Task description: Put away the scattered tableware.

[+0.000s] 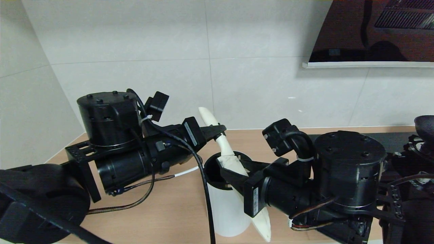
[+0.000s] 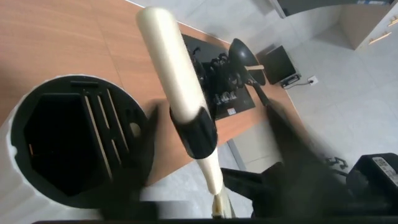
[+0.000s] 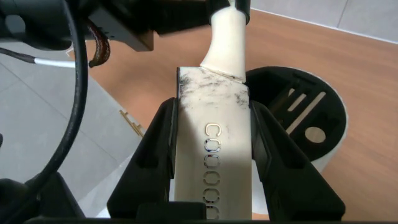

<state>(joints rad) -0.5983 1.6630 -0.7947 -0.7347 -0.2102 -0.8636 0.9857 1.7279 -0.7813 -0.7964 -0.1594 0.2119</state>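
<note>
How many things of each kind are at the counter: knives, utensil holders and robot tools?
knife: 1
utensil holder: 1
tools: 2, the left tool and the right tool, the left closing on the knife, the right shut on it
Total: 4

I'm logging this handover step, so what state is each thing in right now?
knife: off the counter, tilted, held by the right gripper, not in the holder.
holder: upright on the counter, top slots facing up.
left gripper: closing on the knife's handle.
right gripper: shut on the knife's blade.
</note>
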